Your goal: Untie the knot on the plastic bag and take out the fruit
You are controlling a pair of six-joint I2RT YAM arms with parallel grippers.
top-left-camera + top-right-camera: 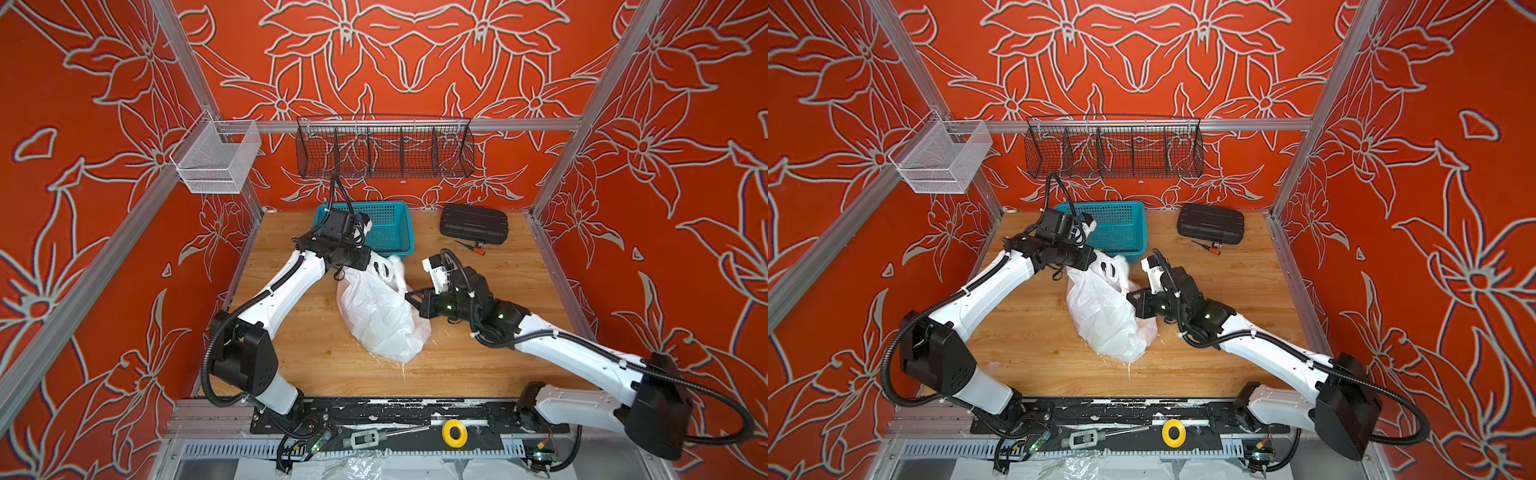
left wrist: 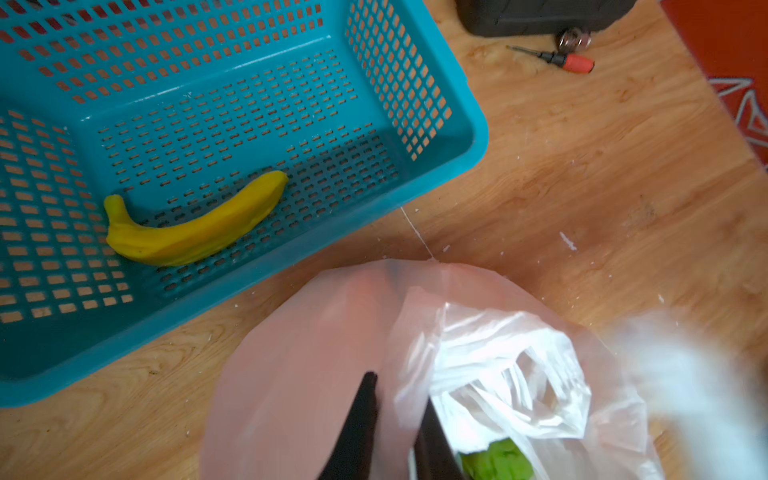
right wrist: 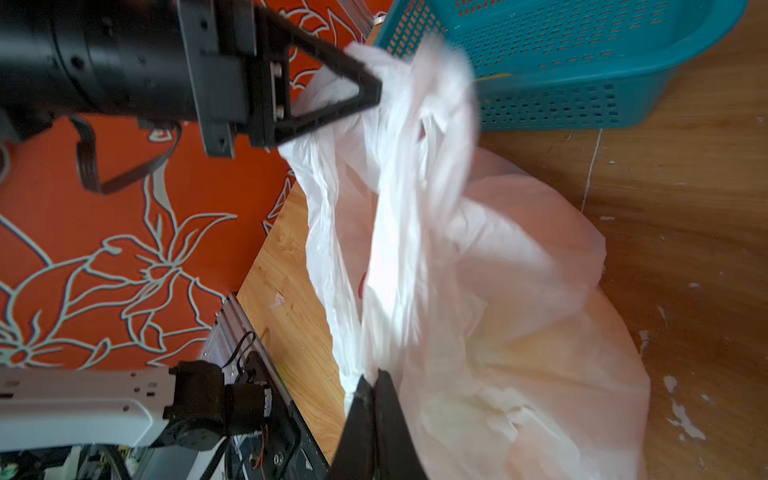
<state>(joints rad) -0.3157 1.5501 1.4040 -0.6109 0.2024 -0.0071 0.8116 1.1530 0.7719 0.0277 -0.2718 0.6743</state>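
Left gripper [image 3: 376, 89]: jaws nearly together, pinching plastic bag [image 1: 374, 320] film at bag's 12 o'clock end. Right gripper [image 3: 373, 386]: jaws fully together, clamping bag strip at its 3 o'clock side. Bag mid-table, at 6 o'clock of teal basket [image 1: 386, 220]. Green fruit [image 2: 498, 463] inside bag mouth.

A: How is it lit?
B: Bright, even light is given from above; soft shadows are laid on the counter [image 1: 316, 361].
A: And sharpness?
B: Coloured fringes are seen along the wall pattern [image 1: 41, 307] in both top views; the plastic bag [image 3: 436, 104] is smeared by motion in both wrist views.
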